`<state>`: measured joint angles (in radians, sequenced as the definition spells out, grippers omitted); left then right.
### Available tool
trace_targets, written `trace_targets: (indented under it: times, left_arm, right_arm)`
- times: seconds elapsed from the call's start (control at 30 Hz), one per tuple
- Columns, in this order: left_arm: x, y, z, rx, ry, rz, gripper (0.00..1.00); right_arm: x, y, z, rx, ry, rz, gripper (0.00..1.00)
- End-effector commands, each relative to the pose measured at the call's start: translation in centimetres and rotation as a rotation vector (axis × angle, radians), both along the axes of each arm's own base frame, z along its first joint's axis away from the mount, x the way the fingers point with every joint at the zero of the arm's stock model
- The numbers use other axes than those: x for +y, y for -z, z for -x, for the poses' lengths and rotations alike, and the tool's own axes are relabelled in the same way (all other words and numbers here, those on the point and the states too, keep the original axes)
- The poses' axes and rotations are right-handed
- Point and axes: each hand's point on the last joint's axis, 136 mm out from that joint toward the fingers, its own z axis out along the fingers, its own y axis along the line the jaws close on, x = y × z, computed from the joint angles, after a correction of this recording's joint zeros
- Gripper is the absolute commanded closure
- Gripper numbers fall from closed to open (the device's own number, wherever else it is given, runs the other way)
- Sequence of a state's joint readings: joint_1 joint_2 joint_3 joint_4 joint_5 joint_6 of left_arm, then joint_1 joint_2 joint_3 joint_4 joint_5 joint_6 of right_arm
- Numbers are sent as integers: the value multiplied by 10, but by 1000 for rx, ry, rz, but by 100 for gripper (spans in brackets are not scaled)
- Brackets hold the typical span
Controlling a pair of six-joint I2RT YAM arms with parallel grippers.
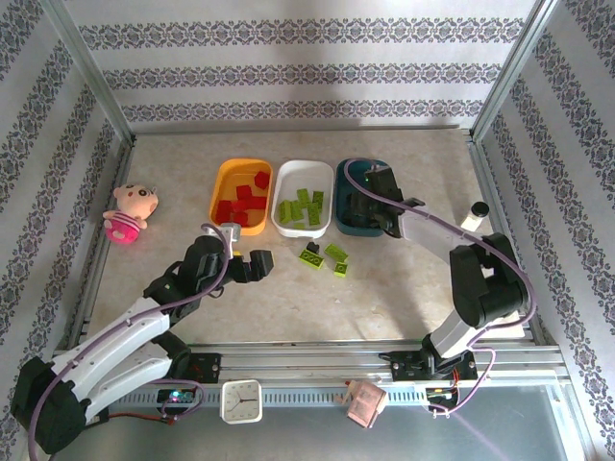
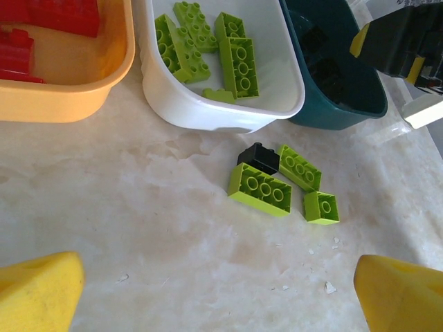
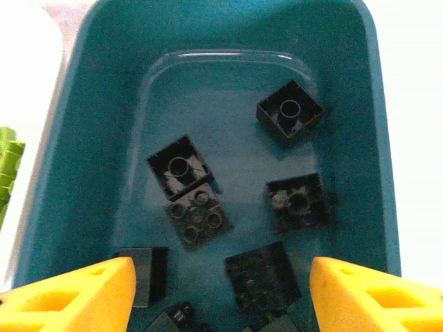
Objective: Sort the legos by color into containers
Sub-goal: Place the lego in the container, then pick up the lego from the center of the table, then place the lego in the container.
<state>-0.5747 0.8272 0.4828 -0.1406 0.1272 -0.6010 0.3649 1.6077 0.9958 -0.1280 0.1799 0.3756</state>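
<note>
Top external view: red bricks (image 1: 244, 202) lie in the orange-yellow tray (image 1: 222, 179) and lime green bricks (image 1: 306, 205) in the white tray (image 1: 284, 174). Right wrist view: black square bricks (image 3: 185, 167) lie scattered in the dark teal tray (image 3: 83, 104), several underside up. The right gripper (image 3: 221, 277) hangs above them, jaws parted, gripping nothing. Left wrist view: three loose lime bricks (image 2: 261, 189) and one black brick (image 2: 258, 158) lie clustered on the table (image 2: 138, 228) just before the white tray. The left gripper (image 2: 218, 271) hovers fully spread and empty.

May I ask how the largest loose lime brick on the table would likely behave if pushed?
The lime brick looks like rigid, glossy plastic, so probably stiff and light. Lying flat, it should slide rather than roll, likely nudging the black brick beside it.
</note>
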Motion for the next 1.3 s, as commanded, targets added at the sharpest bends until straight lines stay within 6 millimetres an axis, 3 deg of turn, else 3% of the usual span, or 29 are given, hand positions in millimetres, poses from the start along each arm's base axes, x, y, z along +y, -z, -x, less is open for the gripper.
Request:
trace_targets:
  times: [0.0, 0.07, 0.2, 0.33, 0.5, 0.67, 0.83, 1.03, 1.13, 1.27]
  left_arm:
    - [1, -5, 2, -26, -5, 24, 0]
    - [3, -4, 4, -31, -13, 25, 0]
    - [6, -1, 6, -34, -26, 35, 0]
    - [9, 3, 9, -26, -30, 34, 0]
    - [10, 5, 10, -27, -41, 39, 0]
    - [12, 6, 11, -22, -40, 32, 0]
    - [11, 9, 12, -18, -35, 26, 0]
    - [9, 10, 12, -17, -22, 21, 0]
    - [6, 10, 10, -15, -12, 28, 0]
    - [1, 12, 10, 6, 6, 33, 0]
  right_arm:
    - [16, -13, 30, -21, -18, -59, 30]
    - [28, -7, 56, -16, -33, -81, 29]
    - [49, 25, 108, 46, -56, -107, 27]
    - [63, 56, 144, 106, -83, -73, 27]
    - [73, 85, 151, 161, -105, -35, 30]
    - [80, 94, 149, 167, -140, -13, 47]
    - [89, 77, 150, 129, -234, -17, 69]
    - [115, 14, 150, 19, -404, -100, 75]
    - [130, -11, 132, -16, -451, -107, 75]
    - [144, -25, 86, -38, -442, -127, 75]
